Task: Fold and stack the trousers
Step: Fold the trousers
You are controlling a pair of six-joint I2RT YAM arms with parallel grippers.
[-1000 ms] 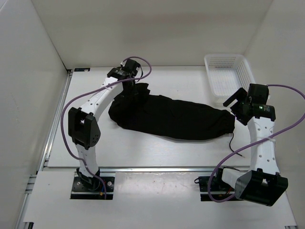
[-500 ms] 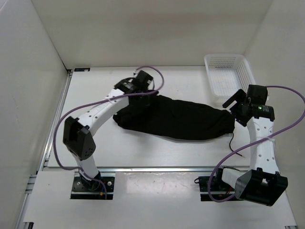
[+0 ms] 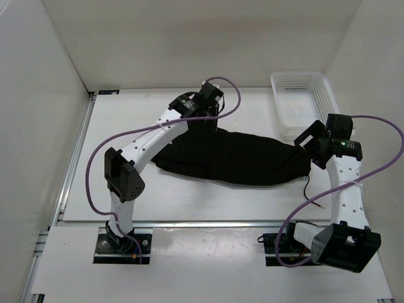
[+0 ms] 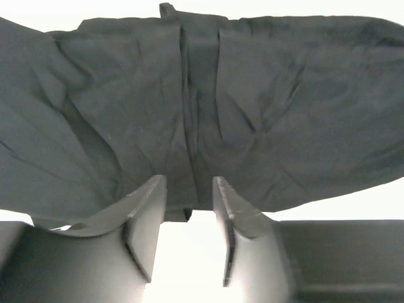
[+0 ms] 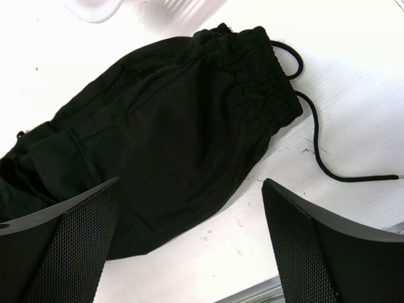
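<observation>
- Trousers point(image 3: 240, 158) lay across the table point(image 3: 189, 205), waistband point(image 5: 265, 69) toward 3 o'clock.
- Left gripper point(image 4: 188, 184) moved above them, empty, seemingly to fold them over.
- Right gripper point(image 5: 190, 184) hovered spread above the waistband, probably ready to pin it.

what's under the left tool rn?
The trousers: the left tool is above them, gripping nothing. Table beneath them is covered; bare table shows on both their near and far sides.
</observation>
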